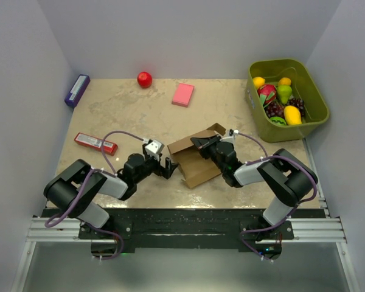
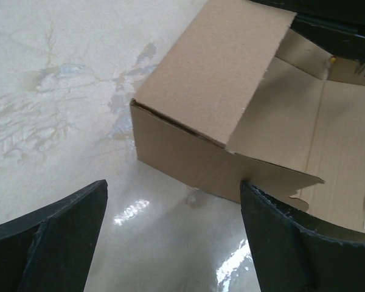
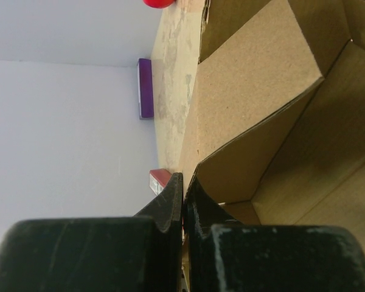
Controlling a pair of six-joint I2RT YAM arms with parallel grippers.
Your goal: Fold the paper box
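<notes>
Brown cardboard paper box (image 1: pixel 198 163) lies directly ahead of the left gripper (image 1: pixel 169 166).
Its jaws gape empty; the right gripper (image 3: pixel 182 182) is pressed shut at the box's opposite side.

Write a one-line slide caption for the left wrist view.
Open left gripper faces the half-folded paper box on the table.

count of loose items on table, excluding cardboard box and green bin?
4: purple box far left, red ball at the far edge, pink block right of it, red bar on the left side. Others may be hidden.
</notes>
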